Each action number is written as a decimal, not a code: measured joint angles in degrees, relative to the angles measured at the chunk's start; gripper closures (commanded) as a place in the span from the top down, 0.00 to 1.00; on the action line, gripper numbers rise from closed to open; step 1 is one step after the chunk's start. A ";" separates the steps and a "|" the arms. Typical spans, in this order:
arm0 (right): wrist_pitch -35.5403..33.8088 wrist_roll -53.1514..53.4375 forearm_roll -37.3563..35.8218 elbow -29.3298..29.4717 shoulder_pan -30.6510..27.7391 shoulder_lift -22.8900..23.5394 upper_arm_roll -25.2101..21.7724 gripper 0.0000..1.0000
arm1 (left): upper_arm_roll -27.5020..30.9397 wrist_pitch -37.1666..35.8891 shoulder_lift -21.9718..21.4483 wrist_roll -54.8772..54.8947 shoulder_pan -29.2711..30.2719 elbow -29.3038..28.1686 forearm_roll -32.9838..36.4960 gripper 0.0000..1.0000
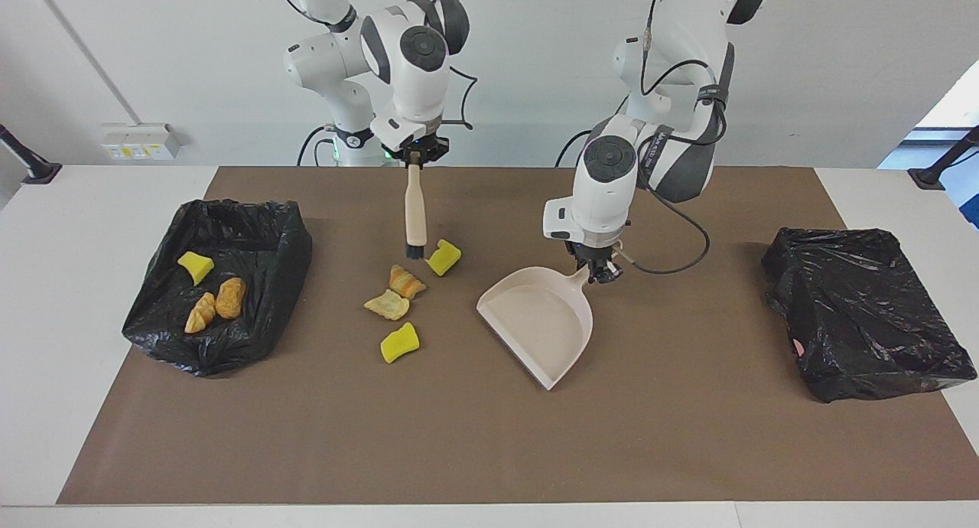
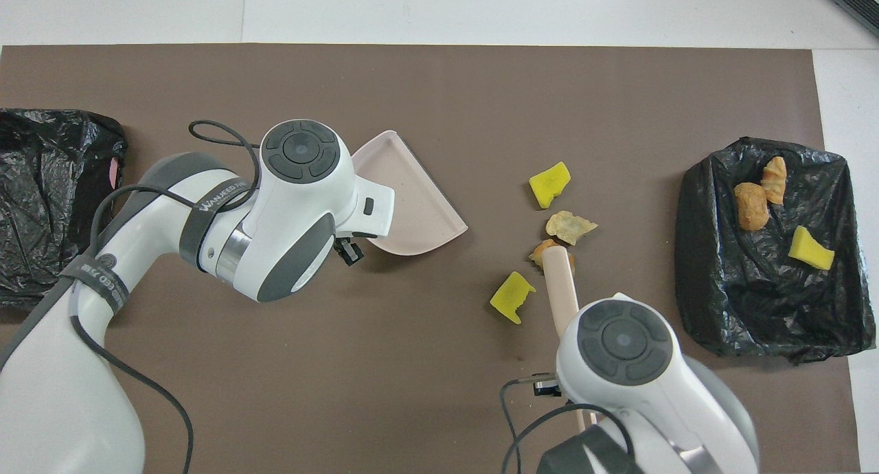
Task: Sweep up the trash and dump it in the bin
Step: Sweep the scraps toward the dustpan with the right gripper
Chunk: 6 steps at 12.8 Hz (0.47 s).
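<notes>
Four scraps of trash lie loose on the brown mat: a yellow sponge piece [image 1: 443, 256] [image 2: 549, 183], an orange bread chunk [image 1: 405, 281], a flat tan chunk [image 1: 388, 304] [image 2: 570, 227] and another yellow sponge piece [image 1: 399, 343] [image 2: 511, 297]. My right gripper [image 1: 417, 151] is shut on the beige brush [image 1: 414, 206] [image 2: 560, 285], whose black bristles hang beside the sponge piece nearest the robots. My left gripper [image 1: 595, 270] is shut on the handle of the beige dustpan [image 1: 539, 321] [image 2: 412, 199], its mouth turned toward the scraps. The black-lined bin [image 1: 229, 206] [image 2: 700, 254] holds three scraps.
A second black bag-covered box [image 1: 864, 314] [image 2: 48, 199] stands at the left arm's end of the table. The brown mat [image 1: 688, 436] covers most of the white table. In the overhead view the right arm's wrist hides its gripper, and the brush covers part of the bread chunk.
</notes>
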 measured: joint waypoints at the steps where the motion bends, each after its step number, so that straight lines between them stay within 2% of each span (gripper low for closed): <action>1: 0.74 -4.14 -2.31 0.79 -3.32 1.34 -0.04 0.00 | -0.04 -0.89 -0.02 3.38 0.01 0.00 1.09 0.00; 3: 3.46 -8.67 -7.81 2.88 -8.30 4.34 -0.13 0.00 | -0.18 -1.74 -0.15 8.71 0.01 -0.10 2.07 0.00; 6: 9.22 -10.12 -14.49 6.30 -11.67 10.64 -0.11 0.00 | -1.83 -2.25 -2.02 10.36 -0.11 -3.13 4.19 0.00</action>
